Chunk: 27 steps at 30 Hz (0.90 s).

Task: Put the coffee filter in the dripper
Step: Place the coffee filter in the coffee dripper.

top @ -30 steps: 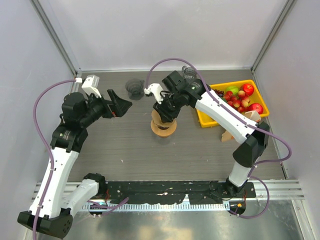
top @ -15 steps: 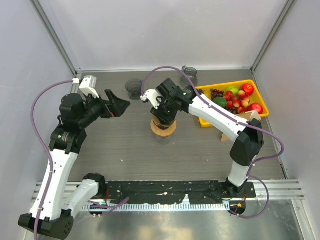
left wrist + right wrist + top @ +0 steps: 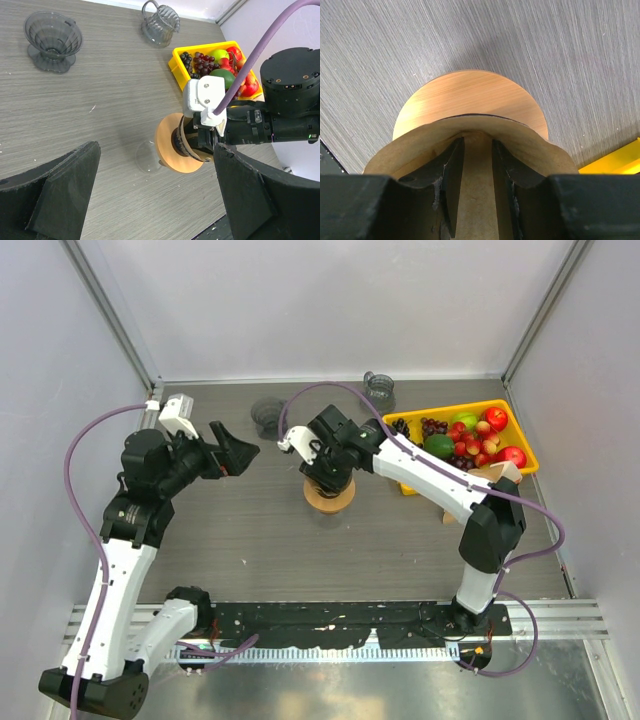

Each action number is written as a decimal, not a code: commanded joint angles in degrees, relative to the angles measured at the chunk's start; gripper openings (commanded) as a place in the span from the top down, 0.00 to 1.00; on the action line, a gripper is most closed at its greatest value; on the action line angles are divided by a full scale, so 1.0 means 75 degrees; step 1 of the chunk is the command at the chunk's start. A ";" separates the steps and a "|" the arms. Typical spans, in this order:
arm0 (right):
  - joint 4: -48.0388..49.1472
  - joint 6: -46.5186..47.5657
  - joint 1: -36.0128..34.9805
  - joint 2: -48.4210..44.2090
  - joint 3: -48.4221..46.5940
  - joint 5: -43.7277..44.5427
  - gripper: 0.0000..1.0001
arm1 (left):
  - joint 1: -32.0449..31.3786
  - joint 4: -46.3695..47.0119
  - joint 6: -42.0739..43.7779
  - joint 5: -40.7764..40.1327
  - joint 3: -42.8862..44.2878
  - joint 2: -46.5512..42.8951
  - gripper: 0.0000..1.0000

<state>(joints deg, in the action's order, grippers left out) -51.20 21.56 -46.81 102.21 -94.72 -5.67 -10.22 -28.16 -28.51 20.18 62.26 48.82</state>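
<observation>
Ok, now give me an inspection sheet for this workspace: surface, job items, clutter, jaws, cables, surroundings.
Surface: grey wood-grain table.
Job's things: coffee filter sitting in the wooden-based dripper, gripper fingers still inside it.
Clutter: spare glass dripper, glass pitcher, yellow fruit bin, all towards the back.
Grippers: right gripper jaws partly open inside the filter; left gripper jaws wide open, empty.
Cables: purple cable arcs over each arm.
Surroundings: pale walls; nothing else seen.
</observation>
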 commanded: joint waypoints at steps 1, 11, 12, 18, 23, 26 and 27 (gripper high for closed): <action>0.0194 0.0219 -0.0111 0.0188 0.0019 0.0498 0.66 | 0.0073 0.0076 -0.0054 0.0086 -0.0039 -0.0122 0.01; -0.0509 0.0266 -0.0134 0.0012 -0.0730 0.0346 0.67 | 0.0073 0.0157 -0.0077 0.0297 -0.0086 -0.0111 0.01; -0.0614 0.0266 -0.0134 0.0012 -0.0858 0.0334 0.67 | 0.0073 0.0169 -0.0066 0.0297 -0.0086 -0.0122 0.01; -0.0802 0.0219 -0.0157 -0.0035 -0.1246 0.0217 0.66 | 0.0073 0.0333 -0.0089 0.0320 -0.0192 -0.0134 0.01; -0.0907 0.0242 -0.0146 -0.0105 -0.1386 0.0147 0.65 | 0.0085 0.0368 -0.0077 0.0274 -0.0215 -0.0157 0.01; -0.0955 0.0219 -0.0134 -0.0268 -0.1714 -0.0063 0.63 | 0.0085 0.0403 -0.0019 0.0273 -0.0262 -0.0181 0.01; -0.0966 0.0207 -0.0099 -0.0339 -0.1866 -0.0134 0.63 | 0.0085 0.0450 0.0005 0.0274 -0.0297 -0.0204 0.01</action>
<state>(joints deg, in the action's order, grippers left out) -58.15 22.65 -47.57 102.80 -103.42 -4.25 -10.00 -27.70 -28.51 21.21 60.55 48.51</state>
